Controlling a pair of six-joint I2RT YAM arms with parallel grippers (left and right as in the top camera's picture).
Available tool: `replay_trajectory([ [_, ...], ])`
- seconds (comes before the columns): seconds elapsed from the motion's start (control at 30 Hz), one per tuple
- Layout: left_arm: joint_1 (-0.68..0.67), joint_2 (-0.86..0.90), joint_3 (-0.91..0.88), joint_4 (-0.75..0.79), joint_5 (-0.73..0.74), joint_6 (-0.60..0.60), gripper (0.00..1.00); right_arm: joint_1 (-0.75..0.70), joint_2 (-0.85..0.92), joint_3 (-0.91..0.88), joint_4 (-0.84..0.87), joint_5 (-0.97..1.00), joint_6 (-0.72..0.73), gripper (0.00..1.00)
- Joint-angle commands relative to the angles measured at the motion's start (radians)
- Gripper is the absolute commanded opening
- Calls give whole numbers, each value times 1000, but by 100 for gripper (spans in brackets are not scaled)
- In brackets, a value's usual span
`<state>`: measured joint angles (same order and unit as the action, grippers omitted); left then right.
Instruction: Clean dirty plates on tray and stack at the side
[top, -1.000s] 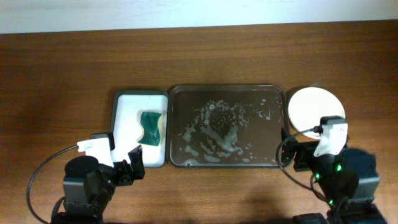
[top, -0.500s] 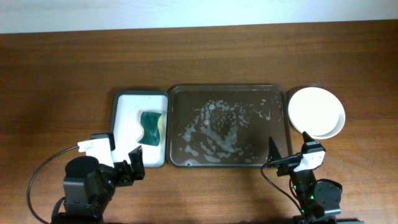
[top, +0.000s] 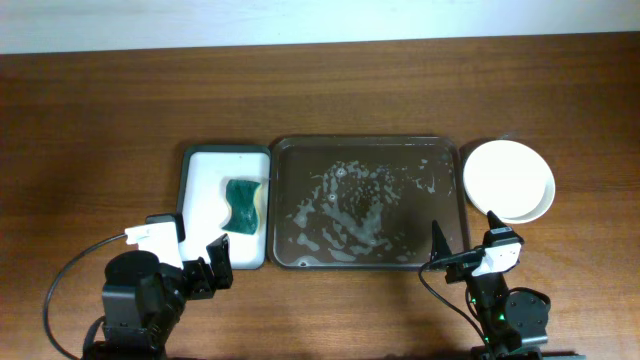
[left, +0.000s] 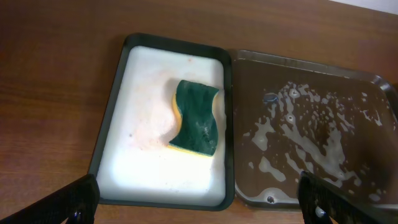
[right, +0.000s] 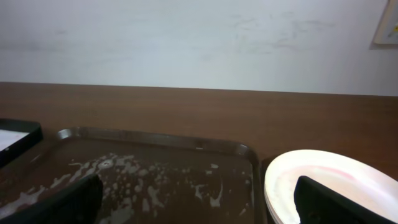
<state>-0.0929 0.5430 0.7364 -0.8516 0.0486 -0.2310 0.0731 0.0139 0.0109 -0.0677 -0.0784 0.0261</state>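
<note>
Sitting folded at near table (top: 320, 90) edge: left gripper (left: 198, 190), right gripper (right: 199, 190) both spread, empty.

One green sponge (left: 196, 124) lying inside small black-rimmed white tray (left: 152, 171).

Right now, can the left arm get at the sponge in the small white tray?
Probably yes. The sponge lies uncovered in the white tray, straight ahead of the left tool, which is open and empty. Nothing sits on the sponge or between it and the tool.
</note>
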Motion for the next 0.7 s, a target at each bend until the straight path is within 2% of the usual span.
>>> replay_trajectory([
  [0.0,2,-4,-5,2,8,13,99,5,-10,-5,-5,8,0,99],
  [0.17,2,-11,-5,-8,-1,15,100,5,-10,-5,-5,8,0,99],
  [0.27,2,-83,-52,31,-71,33,99,5,-10,-5,-5,8,0,99],
  [0.47,2,-416,-457,447,-32,78,99,5,-10,-5,-5,8,0,99],
  [0.57,2,-523,-653,780,44,195,99,5,-10,-5,-5,8,0,99],
  [0.63,4,-539,-730,915,33,203,99,5,-10,-5,-5,8,0,99],
  [0.67,5,-539,-727,868,22,210,99,5,-10,-5,-5,8,0,99],
])
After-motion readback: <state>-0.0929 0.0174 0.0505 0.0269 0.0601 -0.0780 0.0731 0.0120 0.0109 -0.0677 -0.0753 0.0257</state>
